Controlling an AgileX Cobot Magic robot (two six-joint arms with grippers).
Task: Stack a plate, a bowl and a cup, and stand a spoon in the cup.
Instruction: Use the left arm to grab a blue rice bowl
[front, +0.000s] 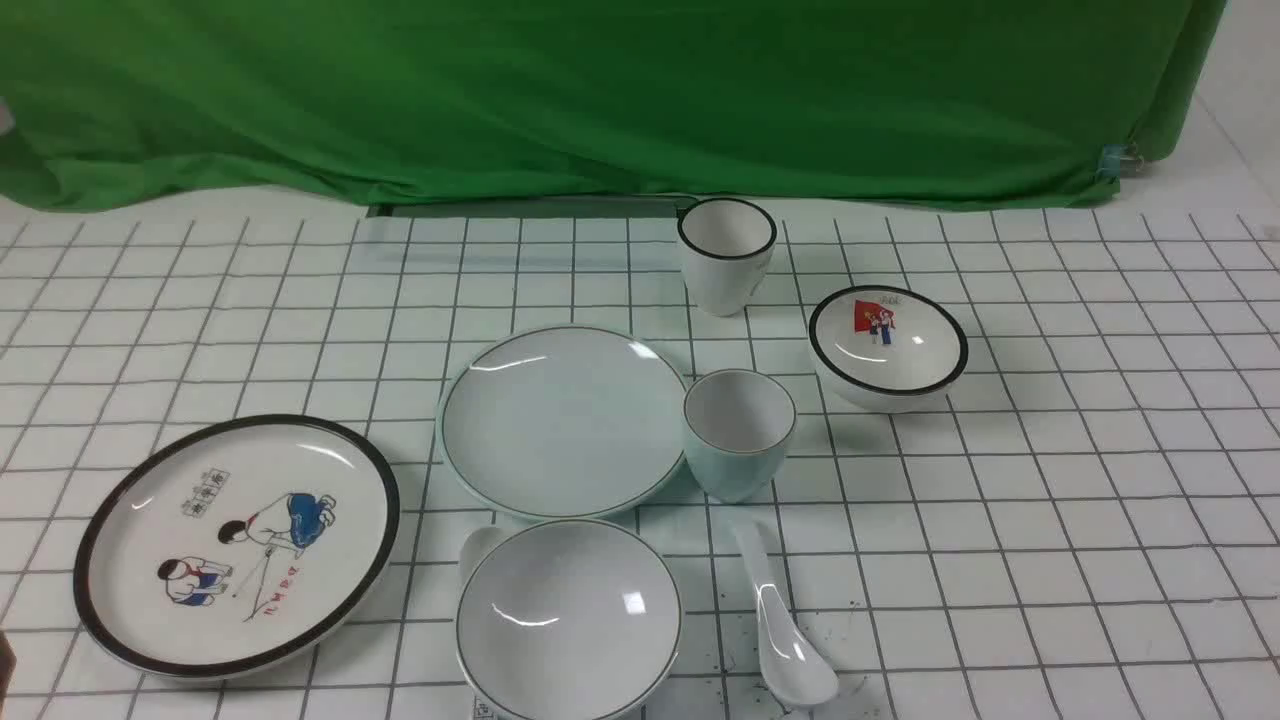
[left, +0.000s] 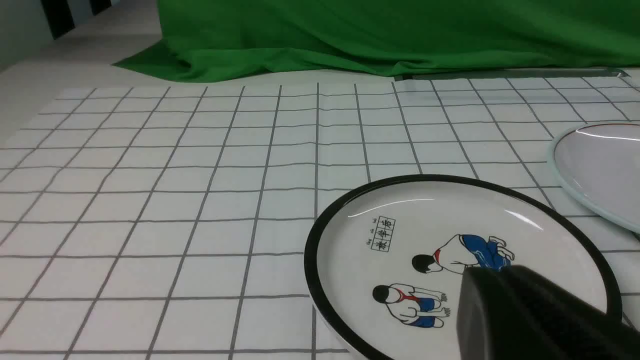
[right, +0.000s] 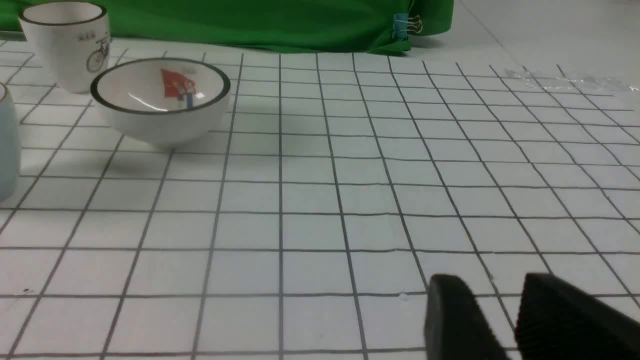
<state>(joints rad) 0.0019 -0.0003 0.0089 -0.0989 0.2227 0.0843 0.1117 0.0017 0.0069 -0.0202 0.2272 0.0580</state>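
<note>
Front view: nothing stacked; step one is bowl (front: 568, 618) onto plate (front: 563, 420), which lies ahead of my left gripper (left: 500, 300) (jaw state: shut); my right gripper (right: 500, 287), narrowly parted, empty, must widen for the rim.

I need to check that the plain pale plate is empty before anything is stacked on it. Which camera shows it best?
The front view: the whole plate shows from above, with nothing on it. The left wrist view catches only a cut-off part of its rim. The right wrist view does not show it at all.
</note>
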